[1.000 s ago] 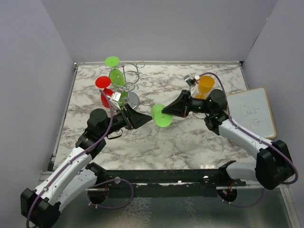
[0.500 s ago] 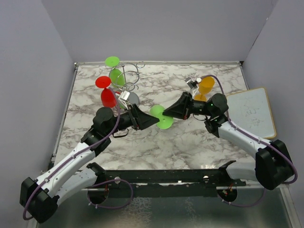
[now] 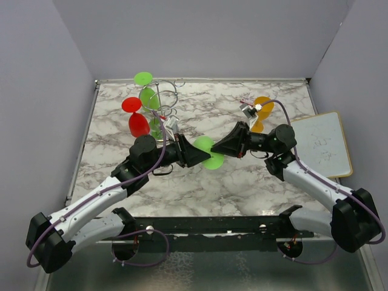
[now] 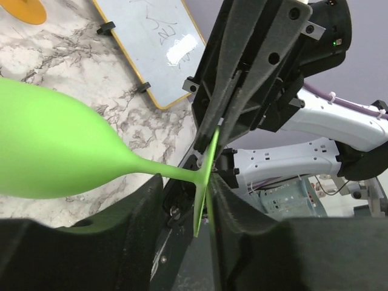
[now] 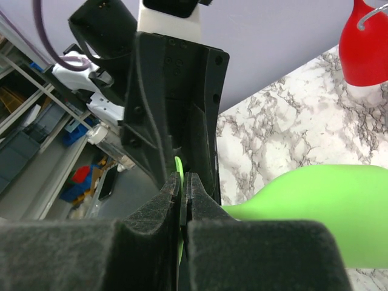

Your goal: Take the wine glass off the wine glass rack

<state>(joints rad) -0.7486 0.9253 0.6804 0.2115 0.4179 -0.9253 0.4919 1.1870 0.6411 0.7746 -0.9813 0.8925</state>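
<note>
Though unclear overhead, right fingers pinch the wine glass foot.

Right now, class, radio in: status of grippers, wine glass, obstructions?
Right gripper shut on green wine glass foot. Left gripper open, straddling same foot. Glass clear of wine glass rack. No obstruction seen; red glass hangs on rack.

arms: white shells, black joints | cables: purple | hands: black
</note>
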